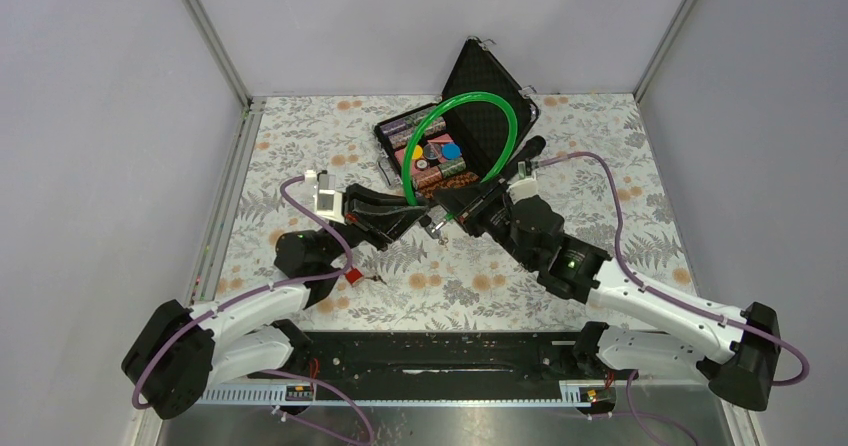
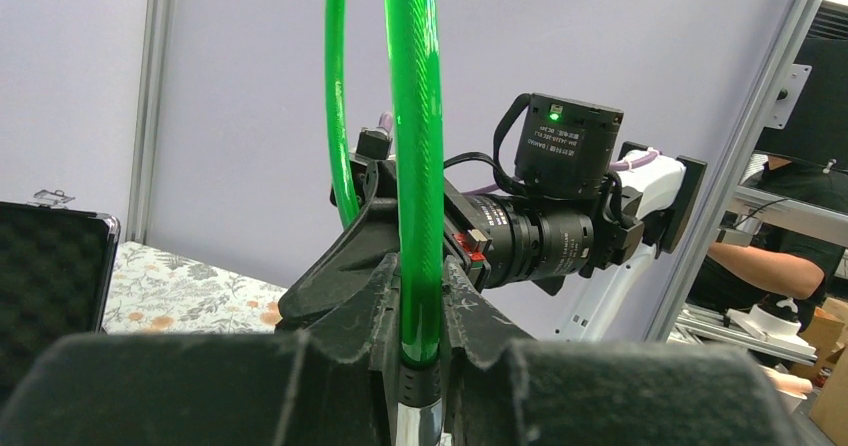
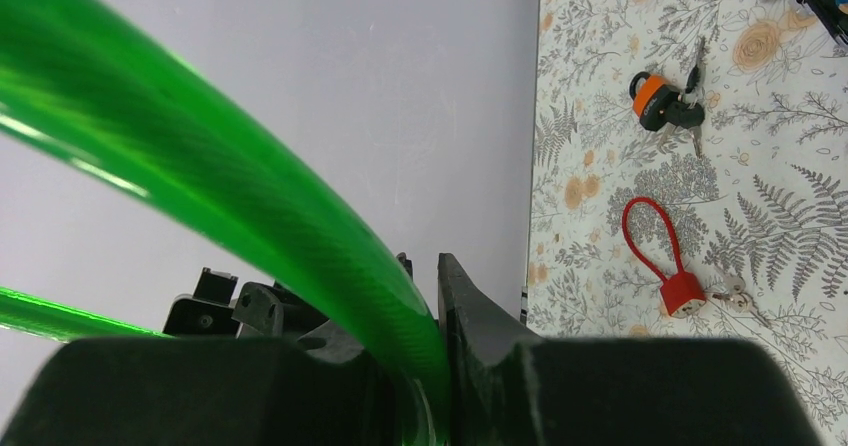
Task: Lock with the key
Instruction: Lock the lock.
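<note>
Left wrist view: left gripper (image 2: 420, 291) clamped shut on green cable (image 2: 418, 146), centre frame. Right gripper (image 3: 412, 338) likewise grips it, lower centre.

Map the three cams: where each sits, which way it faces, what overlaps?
Top external: above and behind the bases, looking down on the floral table; left arm and right arm show whole.
Left wrist: faces level along the left gripper, clamped on the green cable loop, toward the right arm's wrist.
Right wrist: rolled sideways, looks past the right gripper, on the same loop, to the red lock on the table.
Shared: all show the loop; top and right wrist both show the red lock.
</note>
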Robot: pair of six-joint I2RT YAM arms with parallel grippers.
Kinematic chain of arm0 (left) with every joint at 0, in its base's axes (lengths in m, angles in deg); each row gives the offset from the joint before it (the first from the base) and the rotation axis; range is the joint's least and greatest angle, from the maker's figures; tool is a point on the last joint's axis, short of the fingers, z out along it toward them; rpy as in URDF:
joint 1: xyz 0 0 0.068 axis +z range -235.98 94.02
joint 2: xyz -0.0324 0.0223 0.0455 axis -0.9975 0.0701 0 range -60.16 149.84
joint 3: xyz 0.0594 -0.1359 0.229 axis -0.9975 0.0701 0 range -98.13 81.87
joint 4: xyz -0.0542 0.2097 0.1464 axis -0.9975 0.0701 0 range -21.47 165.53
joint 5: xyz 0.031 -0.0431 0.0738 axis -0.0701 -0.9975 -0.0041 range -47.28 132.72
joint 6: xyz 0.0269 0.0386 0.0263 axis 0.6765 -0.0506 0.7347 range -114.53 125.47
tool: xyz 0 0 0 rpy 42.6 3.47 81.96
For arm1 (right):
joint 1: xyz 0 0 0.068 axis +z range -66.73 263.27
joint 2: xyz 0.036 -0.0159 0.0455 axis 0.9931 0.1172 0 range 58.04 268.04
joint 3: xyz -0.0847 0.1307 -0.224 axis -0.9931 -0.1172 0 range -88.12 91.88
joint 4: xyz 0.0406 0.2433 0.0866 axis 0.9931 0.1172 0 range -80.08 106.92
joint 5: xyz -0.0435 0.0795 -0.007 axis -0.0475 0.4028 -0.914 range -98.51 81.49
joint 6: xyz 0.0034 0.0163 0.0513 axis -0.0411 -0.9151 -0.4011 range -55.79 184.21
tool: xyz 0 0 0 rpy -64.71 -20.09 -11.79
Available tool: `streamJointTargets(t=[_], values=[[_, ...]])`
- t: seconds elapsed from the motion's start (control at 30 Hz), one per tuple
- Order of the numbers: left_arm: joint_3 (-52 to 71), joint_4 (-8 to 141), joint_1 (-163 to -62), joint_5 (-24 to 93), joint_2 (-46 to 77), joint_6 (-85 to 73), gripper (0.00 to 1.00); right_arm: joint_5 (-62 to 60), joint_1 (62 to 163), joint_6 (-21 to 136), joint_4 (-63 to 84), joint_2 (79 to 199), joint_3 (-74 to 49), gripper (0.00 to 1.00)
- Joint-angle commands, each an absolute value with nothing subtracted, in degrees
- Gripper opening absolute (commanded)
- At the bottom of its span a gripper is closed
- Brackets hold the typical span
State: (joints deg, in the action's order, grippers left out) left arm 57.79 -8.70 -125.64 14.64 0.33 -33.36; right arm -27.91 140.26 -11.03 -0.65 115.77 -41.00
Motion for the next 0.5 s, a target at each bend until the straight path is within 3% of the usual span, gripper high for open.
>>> streamJointTargets(t=[0.0, 0.47], values=[[58.0, -11.7, -125.7, 14.7, -0.1, -33.0, 0.00, -28.4, 141.0, -13.5, -3.0, 116.6, -37.8, 0.00], [59.1, -11.0, -125.8, 8.2, -2.8, -33.1, 0.00, -36.1, 141.0, -13.6, -2.6, 111.6, -41.7, 0.00]])
